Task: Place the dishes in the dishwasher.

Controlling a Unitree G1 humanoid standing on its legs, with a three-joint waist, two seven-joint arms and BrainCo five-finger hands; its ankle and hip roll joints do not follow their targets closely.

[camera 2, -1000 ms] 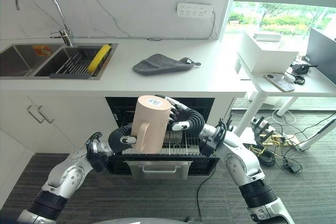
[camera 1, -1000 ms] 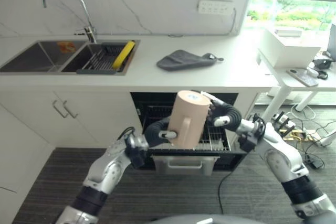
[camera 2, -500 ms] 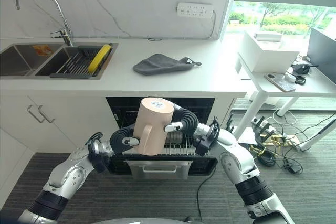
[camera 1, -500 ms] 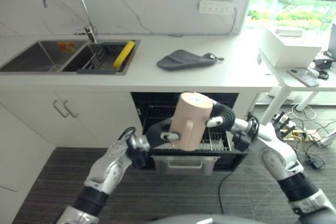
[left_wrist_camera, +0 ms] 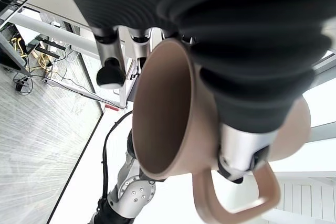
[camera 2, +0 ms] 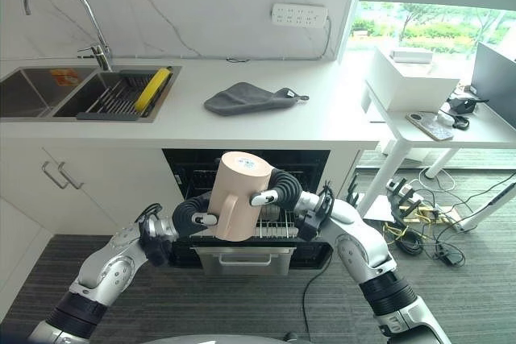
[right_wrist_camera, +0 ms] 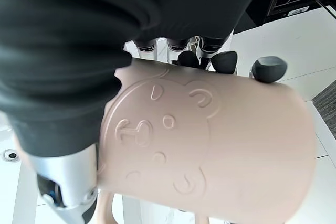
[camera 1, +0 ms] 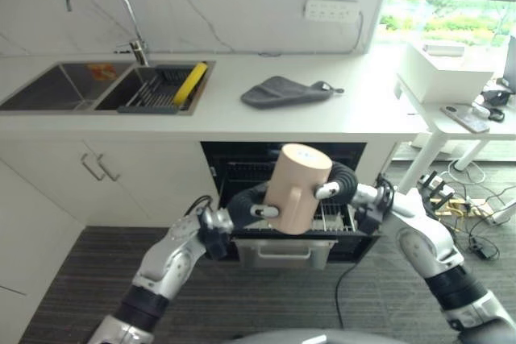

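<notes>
The left robot hand held a tan mug upside down, base tilted up and away, above the pulled-out dishwasher rack — a pose that looked chosen so the cup could go in mouth down and drain. The left hand had its fingers and thumb wrapped round the mug on the handle side; the right hand was still open around the opposite wall, by its embossed face (a small cartoon bear, seen in the right wrist view). The right hand seemed to be coming in to take the cup over from the left. The mug hung clear of the wire rack, not yet set among the tines. Behind it gaped the open dishwasher under the white counter, where a grey cloth lay. Farther left, a yellow item rested on the drying grid in the sink below the tap.
</notes>
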